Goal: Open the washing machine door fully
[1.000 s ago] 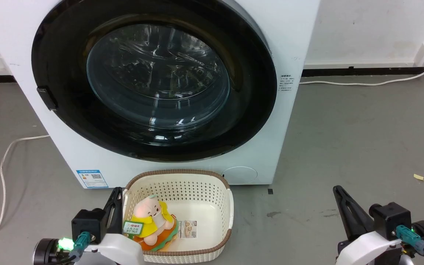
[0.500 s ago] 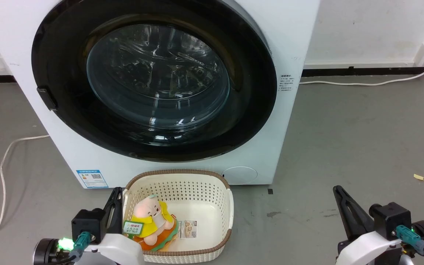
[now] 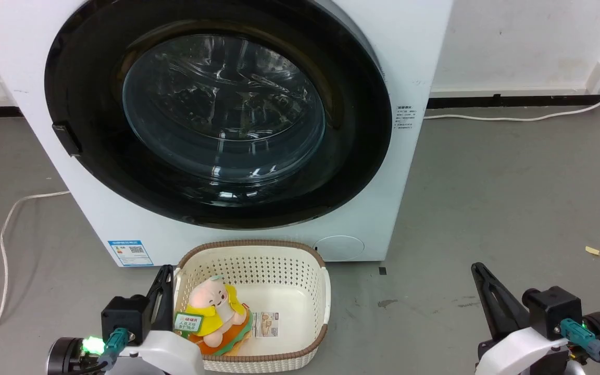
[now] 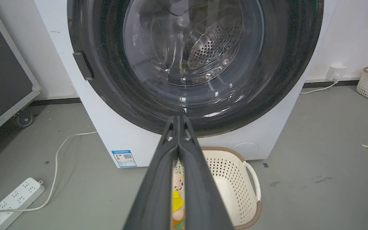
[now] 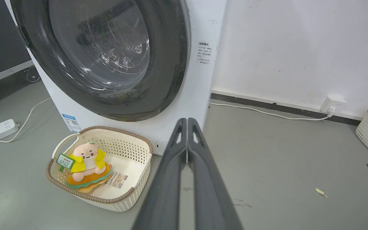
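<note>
Nothing has moved: my left gripper (image 3: 165, 272) and right gripper (image 3: 477, 269), both pinched together and empty, sit low before the closed round glossy black washing machine door (image 3: 362, 156), whose dark rim tab (image 3: 65, 139), probably the handle, lies nearer my left.

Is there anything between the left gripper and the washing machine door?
Nothing visible. The left gripper, shut, points at the washing machine door across open air; the white basket sits on the floor beside it, below the door's lower edge.

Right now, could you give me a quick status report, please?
Left gripper and right gripper: jaws shut, empty. Washing machine door closed. Basket on floor below door.
</note>
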You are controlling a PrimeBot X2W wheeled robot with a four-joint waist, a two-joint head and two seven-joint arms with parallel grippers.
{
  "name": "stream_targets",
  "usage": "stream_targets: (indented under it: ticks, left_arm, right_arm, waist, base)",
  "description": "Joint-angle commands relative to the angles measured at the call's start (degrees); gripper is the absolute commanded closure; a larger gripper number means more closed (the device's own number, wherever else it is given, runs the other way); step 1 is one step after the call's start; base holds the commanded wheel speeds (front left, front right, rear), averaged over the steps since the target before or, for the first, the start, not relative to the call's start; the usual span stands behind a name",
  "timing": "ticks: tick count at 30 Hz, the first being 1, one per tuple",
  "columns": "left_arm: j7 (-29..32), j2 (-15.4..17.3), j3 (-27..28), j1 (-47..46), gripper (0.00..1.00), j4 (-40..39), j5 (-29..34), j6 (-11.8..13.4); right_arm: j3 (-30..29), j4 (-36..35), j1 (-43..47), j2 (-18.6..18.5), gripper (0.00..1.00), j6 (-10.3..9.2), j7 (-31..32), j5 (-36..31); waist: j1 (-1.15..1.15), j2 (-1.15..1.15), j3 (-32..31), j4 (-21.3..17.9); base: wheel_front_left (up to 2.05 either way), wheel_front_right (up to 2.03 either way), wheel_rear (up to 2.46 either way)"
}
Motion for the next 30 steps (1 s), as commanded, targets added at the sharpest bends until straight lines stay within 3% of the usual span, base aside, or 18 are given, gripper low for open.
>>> stream_targets:
  ticks: [1,2,3,7,8,9,30]
  left_arm:
    - [0.0,0.0,0.0,-0.9,1.00,-0.2,0.2,0.2]
    - [0.0,0.0,0.0,-0.9,1.00,-0.2,0.2,0.2]
    - [0.0,0.0,0.0,0.0,0.00,0.0,0.0,0.0]
    - [0.0,0.0,0.0,0.0,0.00,0.0,0.0,0.0]
    - [0.0,0.0,0.0,0.0,1.00,0.0,0.0,0.0]
    - [-0.1,0.0,-0.1,0.0,0.00,0.0,0.0,0.0]
    - [-2.5,0.3,-1.4,-0.1,0.00,-0.6,0.1,0.3]
  right_arm:
    - [0.0,-0.3,-0.7,0.2,1.00,-0.04,0.0,0.0]
    - [0.0,-0.3,-0.7,0.2,1.00,-0.04,0.0,0.0]
    - [0.0,0.0,0.0,0.0,0.00,0.00,0.0,0.0]
    - [0.0,0.0,0.0,0.0,0.00,0.00,0.0,0.0]
    - [0.0,0.0,0.0,0.0,1.00,0.01,0.0,0.0]
    - [0.0,0.0,0.0,0.0,0.00,0.00,-0.1,0.1]
    - [-0.7,-0.4,-1.0,-0.1,0.00,-0.01,-2.3,2.2]
  waist:
    - [0.00,0.00,0.0,0.0]
    - [0.00,0.00,0.0,0.0]
    - [0.00,0.00,0.0,0.0]
    - [0.00,0.00,0.0,0.0]
    - [0.00,0.00,0.0,0.0]
    - [0.00,0.00,0.0,0.0]
    - [0.00,0.00,1.1,0.1]
  base:
    - [0.00,0.00,0.00]
    - [0.00,0.00,0.00]
    - [0.00,0.00,0.00]
    - [0.00,0.00,0.00]
    - [0.00,0.00,0.00]
    - [0.00,0.00,0.00]
    - [0.00,0.00,0.00]
